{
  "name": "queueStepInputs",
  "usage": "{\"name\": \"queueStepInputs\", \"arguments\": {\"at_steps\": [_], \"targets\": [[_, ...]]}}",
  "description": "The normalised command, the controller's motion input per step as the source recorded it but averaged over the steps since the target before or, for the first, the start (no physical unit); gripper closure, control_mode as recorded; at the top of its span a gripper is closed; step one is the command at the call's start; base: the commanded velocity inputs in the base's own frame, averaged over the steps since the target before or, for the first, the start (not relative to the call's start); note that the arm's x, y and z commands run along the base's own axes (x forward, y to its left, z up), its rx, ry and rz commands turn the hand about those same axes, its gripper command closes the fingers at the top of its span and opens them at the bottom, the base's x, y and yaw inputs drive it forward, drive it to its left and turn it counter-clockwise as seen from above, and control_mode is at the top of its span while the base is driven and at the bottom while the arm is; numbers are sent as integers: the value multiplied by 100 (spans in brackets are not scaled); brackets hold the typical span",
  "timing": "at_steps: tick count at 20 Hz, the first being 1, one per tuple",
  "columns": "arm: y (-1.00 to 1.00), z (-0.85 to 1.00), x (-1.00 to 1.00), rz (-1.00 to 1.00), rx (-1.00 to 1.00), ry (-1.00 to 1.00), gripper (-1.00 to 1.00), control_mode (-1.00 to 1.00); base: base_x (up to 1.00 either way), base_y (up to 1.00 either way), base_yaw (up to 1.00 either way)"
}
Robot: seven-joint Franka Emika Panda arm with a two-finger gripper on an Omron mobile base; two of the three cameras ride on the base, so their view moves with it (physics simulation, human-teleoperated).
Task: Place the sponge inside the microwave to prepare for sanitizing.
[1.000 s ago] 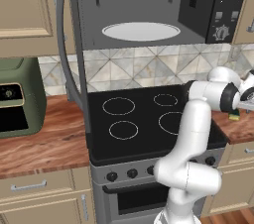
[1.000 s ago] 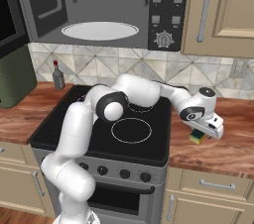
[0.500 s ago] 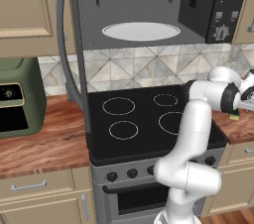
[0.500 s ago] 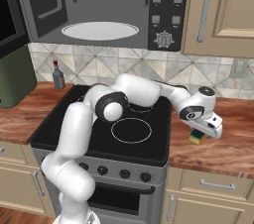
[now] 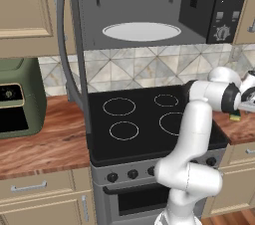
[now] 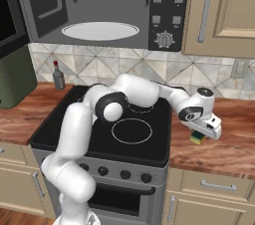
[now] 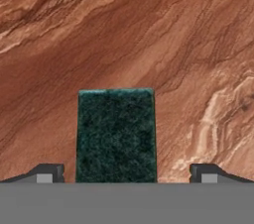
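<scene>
Your white arm's two-finger pincer point(image 7: 127, 176) hangs straight over the small rectangular sponge, yellow body with a dark green scrub top point(image 7: 116, 136). In the hand view the green face sits between the two dark fingertips point(image 7: 48, 173), with bare wood showing on both sides of it, so the jaws stand fully spread and have hold of nothing.

You can see the sponge point(image 6: 198, 138) flat on the reddish-brown wood-grain table point(image 6: 219, 152) just to the right of the black glass-top stove with white burner rings point(image 6: 99, 129). The pincer point(image 6: 206, 130) is low over it in the right base view; whether the tips touch the table is hard to tell from here. In the left base view only a sliver of the sponge point(image 5: 235, 117) peeks out under the pincer point(image 5: 245, 107) near the frame's right edge.

The big dark grey microwave point(image 6: 99, 0) hangs above the stove with its door swung wide to the left, long grey handle point(image 5: 64, 45) in view, white oval turntable point(image 5: 142, 31) bare, button-and-dial panel point(image 6: 167, 12) at right.

Left of the stove: squat olive-green appliance with a dial point(image 5: 17, 97) on the table, and a small dark bottle with a red cap point(image 6: 58, 76) by the tiled backsplash. Beige cabinets point(image 6: 221, 12) flank the microwave.
</scene>
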Motion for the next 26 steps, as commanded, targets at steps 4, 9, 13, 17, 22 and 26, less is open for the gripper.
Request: {"name": "queueStepInputs", "arguments": {"at_steps": [4, 9, 13, 17, 22, 26], "targets": [[0, -18, 0, 0, 0, 2, -100, -100, 0, 0, 0], [0, -29, 8, 0, 0, 2, -100, -100, 0, 0, 0], [0, -20, 6, 0, 0, 0, -100, -100, 0, 0, 0], [0, -11, 2, 0, 0, 0, -100, -100, 0, 0, 0], [0, -5, 0, 0, 0, 0, 100, -100, 0, 0, 0], [0, 0, 0, 0, 0, 0, 100, -100, 0, 0, 0]]}}
